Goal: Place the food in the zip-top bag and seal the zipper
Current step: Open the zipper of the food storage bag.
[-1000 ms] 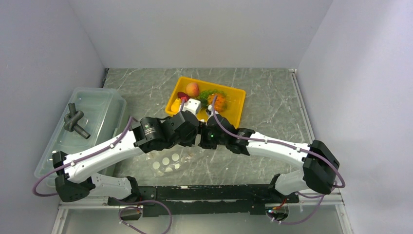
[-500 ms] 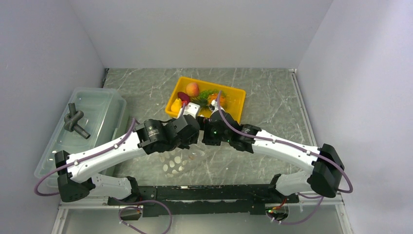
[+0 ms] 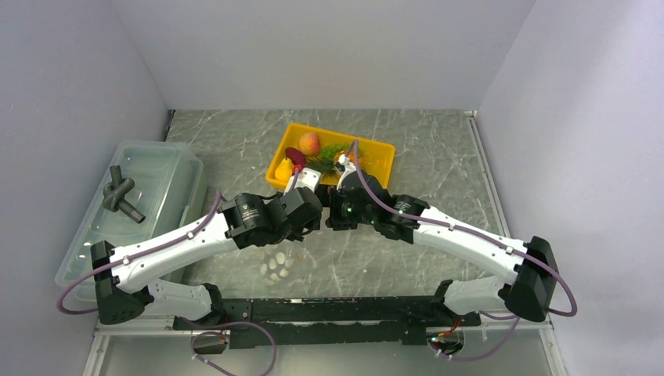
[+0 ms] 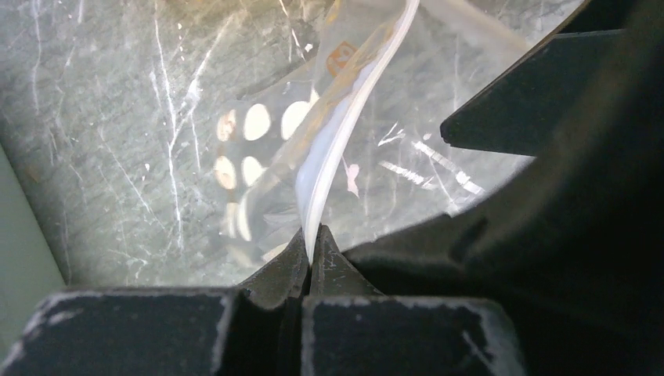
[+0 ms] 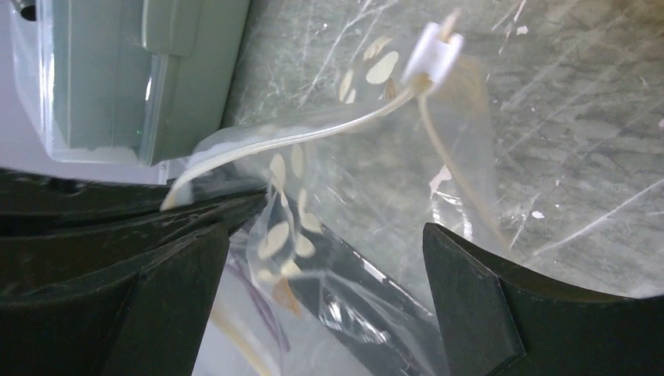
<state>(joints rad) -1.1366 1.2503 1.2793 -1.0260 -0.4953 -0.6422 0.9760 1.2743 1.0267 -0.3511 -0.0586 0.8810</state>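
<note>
The zip-top bag [image 3: 275, 266], clear with white dots, hangs off the table below the two wrists. My left gripper [image 4: 312, 240] is shut on the zipper [image 4: 337, 117], the whitish strip along the bag's mouth. My right gripper [image 5: 325, 290] stands open, its fingers [image 5: 470, 298] on either side of the bag's film [image 5: 368, 235] without touching it. The zipper's white slider [image 5: 433, 50] sits at the far end of the strip. The food lies in the yellow tray [image 3: 380, 174]: a peach fruit [image 3: 309, 143], a dark red piece [image 3: 295, 154] and the pineapple [image 3: 345, 159] with its green crown.
A translucent lidded bin [image 3: 137, 205] with a dark pipe piece [image 3: 119, 193] on its lid stands at the left. Both wrists [image 3: 321, 213] meet just in front of the tray. Grey walls close in the marble table [image 3: 438, 164] on three sides.
The right arm has stretched out, its wrist moving up toward the tray. The left wrist edged right, and the hanging bag has bunched narrower. Both grippers keep their state.
</note>
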